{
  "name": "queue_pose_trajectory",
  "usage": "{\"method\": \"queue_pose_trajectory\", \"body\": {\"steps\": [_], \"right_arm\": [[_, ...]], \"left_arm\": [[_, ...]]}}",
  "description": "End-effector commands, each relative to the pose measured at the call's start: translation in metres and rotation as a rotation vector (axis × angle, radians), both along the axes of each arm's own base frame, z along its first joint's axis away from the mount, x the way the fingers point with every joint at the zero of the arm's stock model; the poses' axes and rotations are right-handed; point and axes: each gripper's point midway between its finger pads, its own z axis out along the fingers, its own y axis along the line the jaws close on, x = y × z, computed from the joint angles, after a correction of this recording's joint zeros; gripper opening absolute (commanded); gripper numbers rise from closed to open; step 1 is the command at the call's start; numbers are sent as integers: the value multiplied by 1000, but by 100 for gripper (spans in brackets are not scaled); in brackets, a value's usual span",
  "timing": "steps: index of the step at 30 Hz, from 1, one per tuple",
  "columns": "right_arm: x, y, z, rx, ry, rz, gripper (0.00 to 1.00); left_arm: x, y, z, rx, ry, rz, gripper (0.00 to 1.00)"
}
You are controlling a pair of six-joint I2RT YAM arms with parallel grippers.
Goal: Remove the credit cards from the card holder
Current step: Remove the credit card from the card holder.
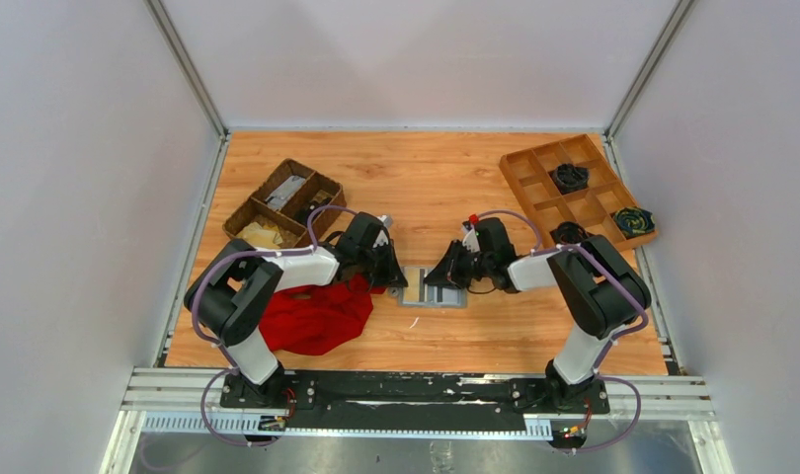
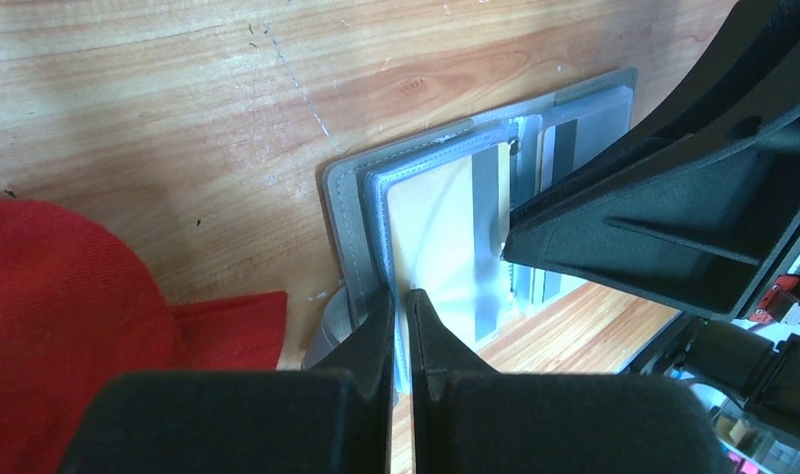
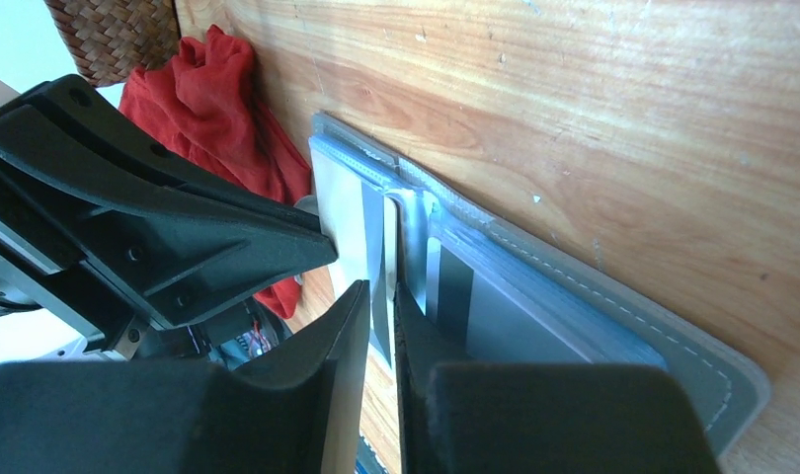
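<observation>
Wooden table (image 1: 475,178) — card holder (image 1: 434,294) lies between left pincer (image 2: 403,301) and right pincer (image 3: 381,296), only the left pinching it — credit card (image 2: 431,232) nearer left.

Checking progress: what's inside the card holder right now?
The card holder has clear sleeves showing one beige card; the right tool covers part of the other half, so further cards cannot be counted.

Tight spot: left gripper (image 2: 404,301) and right gripper (image 3: 381,296) crowd the open grey bifold card holder (image 1: 432,294) from both sides, jaws nearly nose to nose. Crumpled red cloth (image 1: 315,314) blocks its left. Bare wooden bench (image 1: 426,178) beyond is open.
</observation>
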Motion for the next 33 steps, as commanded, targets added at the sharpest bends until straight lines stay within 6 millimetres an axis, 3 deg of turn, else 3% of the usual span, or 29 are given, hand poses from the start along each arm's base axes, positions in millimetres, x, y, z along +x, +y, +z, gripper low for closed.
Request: {"method": "queue_pose_trajectory", "body": {"steps": [1, 11, 19, 21, 33], "right_arm": [[-7, -6, -12, -23, 30, -12, 21], [-9, -13, -28, -69, 58, -35, 25], [-8, -12, -27, -57, 53, -32, 11], [-8, -11, -24, -45, 47, -27, 1], [-14, -21, -14, -58, -16, -41, 0]], "left_arm": [[-20, 8, -33, 84, 59, -41, 0], [-23, 4, -34, 77, 62, -69, 0], [-25, -1, -35, 70, 66, -95, 0], [-26, -3, -35, 69, 66, -98, 0], [-25, -2, -30, 62, 46, -99, 0]]}}
